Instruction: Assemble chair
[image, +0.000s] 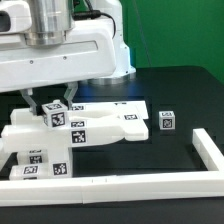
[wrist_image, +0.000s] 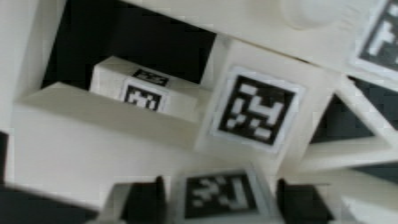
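My gripper (image: 52, 108) hangs from the arm at the exterior view's left, over a cluster of matte-white chair parts. Its two dark fingers (wrist_image: 143, 200) press on both sides of a small tagged cube (image: 55, 116) (wrist_image: 222, 190), which sits on top of a larger white part. In front of that cube lies a long flat chair piece (image: 110, 127) with tags on it (wrist_image: 258, 105). In the wrist view a second tagged block (wrist_image: 143, 90) rests beside that piece. A slotted frame part (image: 35, 162) lies nearer the front left. Another small cube (image: 168, 119) stands alone on the right.
A plain white border rail runs along the front (image: 130, 183) and up the exterior view's right side (image: 205, 148). The marker board (image: 112, 103) lies flat behind the parts. The robot's large white body (image: 60, 55) overhangs the left half of the black table.
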